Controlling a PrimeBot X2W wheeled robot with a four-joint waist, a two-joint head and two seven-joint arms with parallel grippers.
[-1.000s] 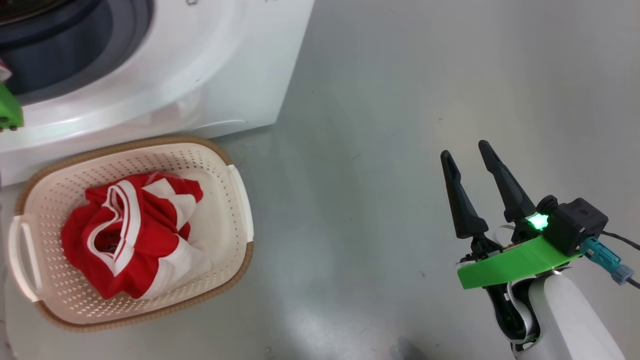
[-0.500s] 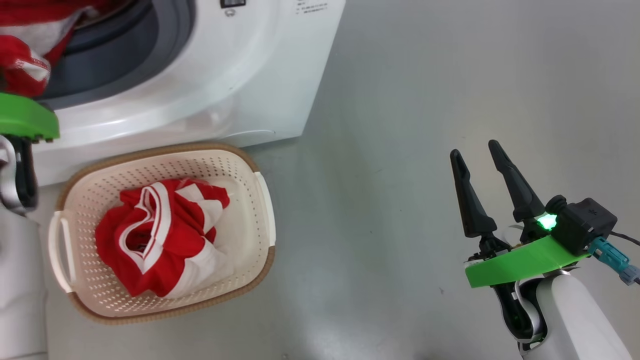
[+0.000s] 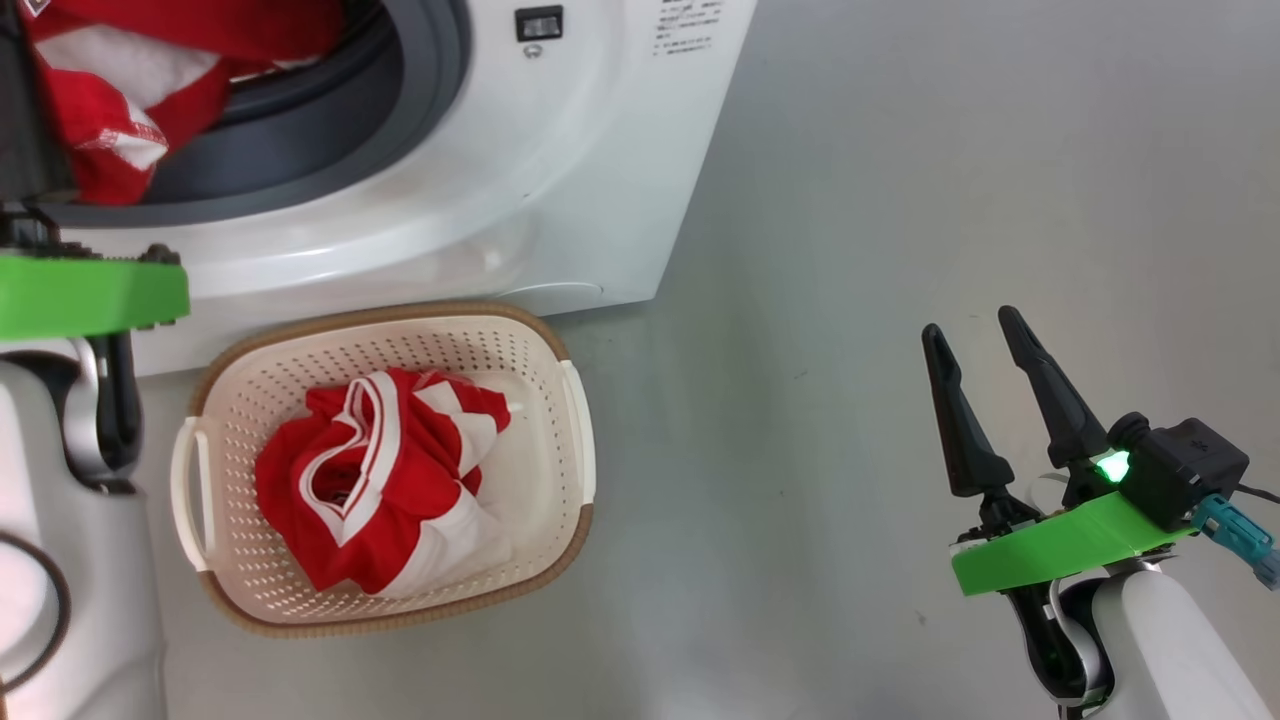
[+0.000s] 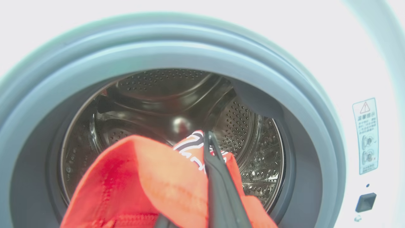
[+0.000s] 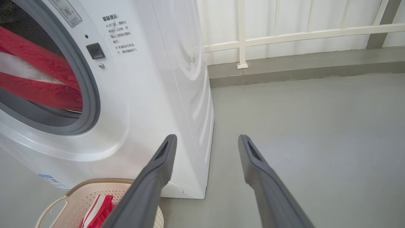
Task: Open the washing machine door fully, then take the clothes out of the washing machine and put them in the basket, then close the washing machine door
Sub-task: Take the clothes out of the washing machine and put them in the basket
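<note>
— Where was the garment, and what did your fingers hold?

— My left gripper (image 4: 209,139) was closed tightly on a red garment (image 4: 142,177) at the mouth of the washing machine (image 3: 560,180), in front of the steel drum (image 4: 246,126). Another red garment (image 3: 380,490) lay in the basket (image 3: 400,312), which stood on the floor (image 3: 800,200) just below the opening.

— And the other side?

— My right gripper (image 3: 970,328) was spread wide and held nothing, well apart from the machine.

— How would the cloth handle?

— I judged it light, soft and limp. It would sag, and it could catch on the grey gasket (image 3: 430,80). A pinch on a thick fold or on the white trim seemed safer to me than one thin layer, which might slip out.
</note>
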